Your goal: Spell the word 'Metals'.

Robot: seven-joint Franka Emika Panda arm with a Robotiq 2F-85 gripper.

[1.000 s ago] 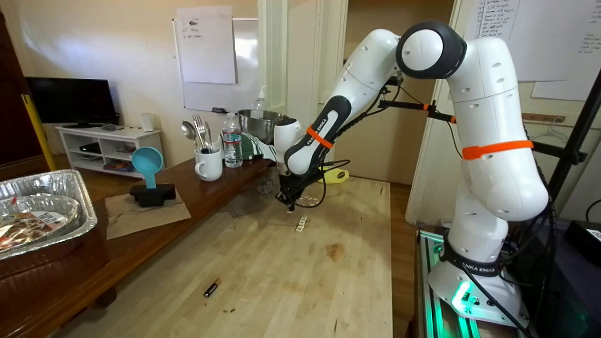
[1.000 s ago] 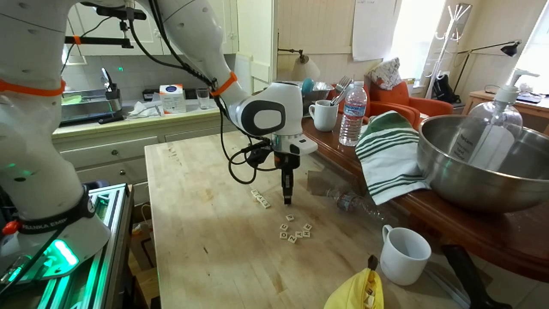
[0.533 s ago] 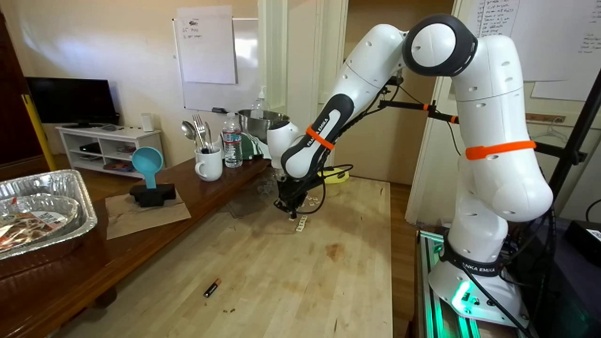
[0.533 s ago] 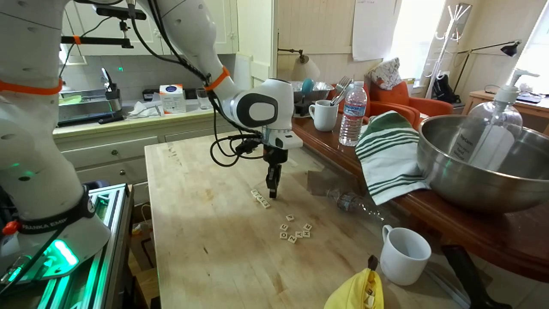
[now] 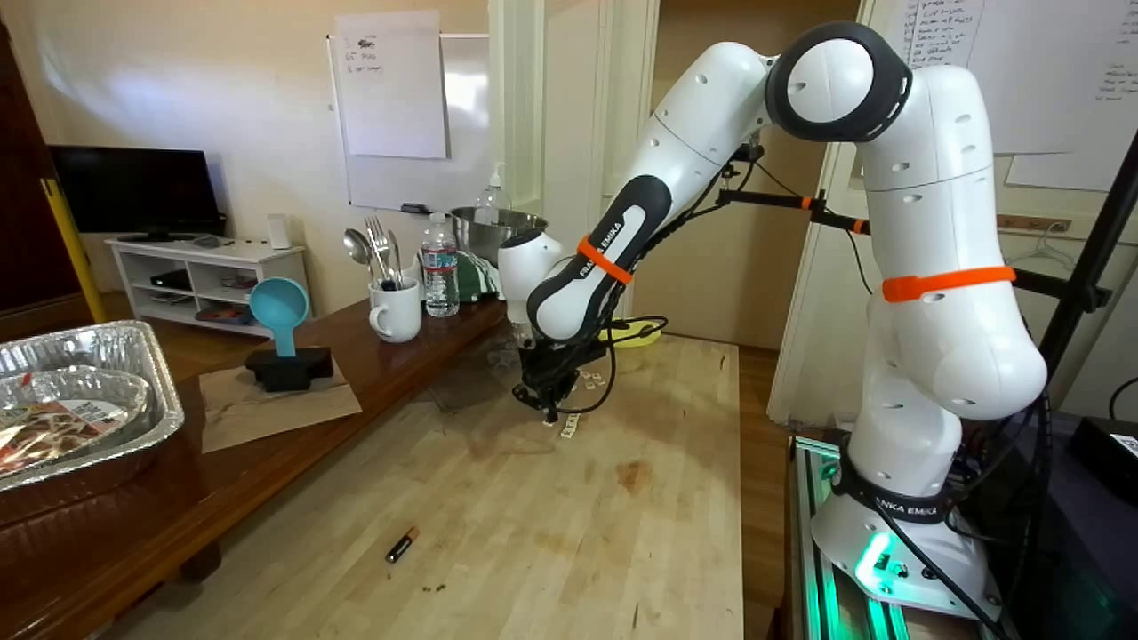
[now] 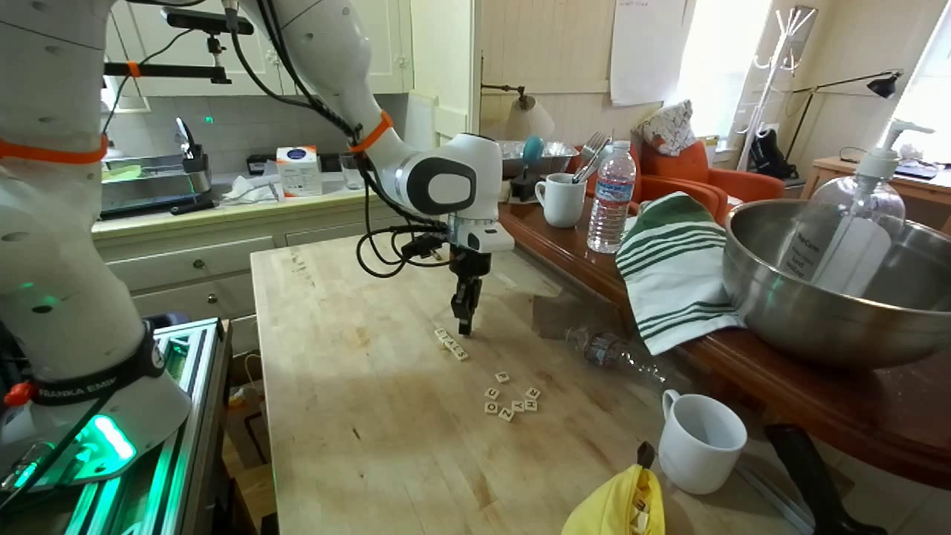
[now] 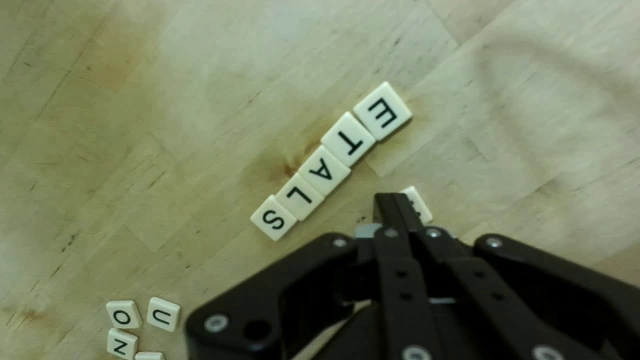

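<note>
The row of letter tiles [image 7: 324, 171] slants across the centre of the wrist view, legible there from upper right as E, T, A, L, S, but too small to read surely in both exterior views. The tool [image 7: 393, 200], jaws pressed together, is lower right of the row, apart from it; a part-hidden tile [image 7: 421, 206] shows just beside the tips, contact unclear. Only an exterior view shows a battery [image 5: 402, 545], lower left on the surface [image 5: 533, 551].

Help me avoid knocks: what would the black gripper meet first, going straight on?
Likely the small white letter tile partly hidden by the black gripper, else the pale wooden tabletop; depth is unclear.
</note>
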